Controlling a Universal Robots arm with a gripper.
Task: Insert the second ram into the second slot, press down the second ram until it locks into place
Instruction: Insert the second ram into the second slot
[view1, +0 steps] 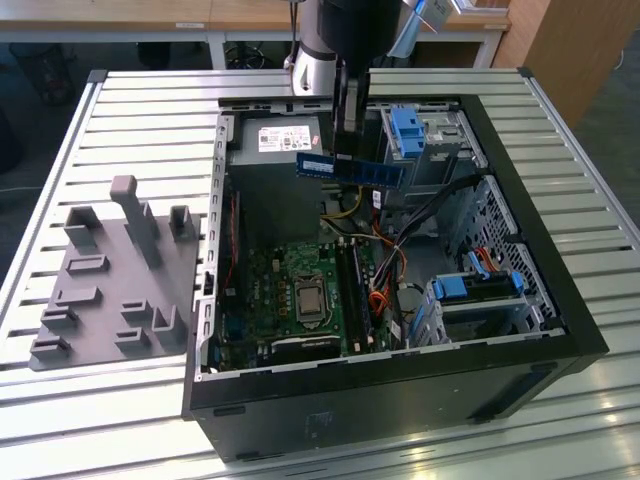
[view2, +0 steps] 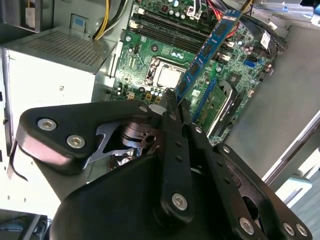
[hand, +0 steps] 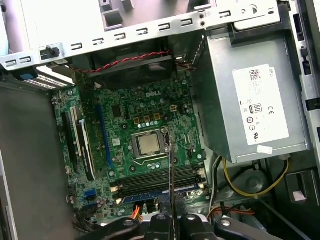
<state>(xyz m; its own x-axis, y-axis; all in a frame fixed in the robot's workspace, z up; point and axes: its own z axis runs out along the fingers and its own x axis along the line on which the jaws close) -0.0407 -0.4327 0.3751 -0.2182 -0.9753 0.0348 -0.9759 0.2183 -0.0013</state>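
The second ram (view1: 370, 172) is a long blue stick hanging level above the open computer case (view1: 560, 300), over the motherboard's upper part. My gripper (view1: 345, 148) comes down from above and is shut on the stick near its middle. In the second wrist view the ram (view2: 206, 49) juts out from the gripper (view2: 172, 100) over the board. In the first wrist view the ram (hand: 170, 175) shows edge-on as a thin line crossing the row of memory slots (hand: 155, 181), with the gripper (hand: 170, 220) at the bottom of the picture. The slots (view1: 357, 290) lie beside the processor socket (view1: 307, 298).
A grey power supply (view1: 275, 150) fills the case's back corner. Blue drive caddies (view1: 408, 130) (view1: 478, 285) and loose cables (view1: 385, 300) sit at the exterior view's right. A grey fixture plate (view1: 110, 280) with upright pegs lies outside the case at the exterior view's left.
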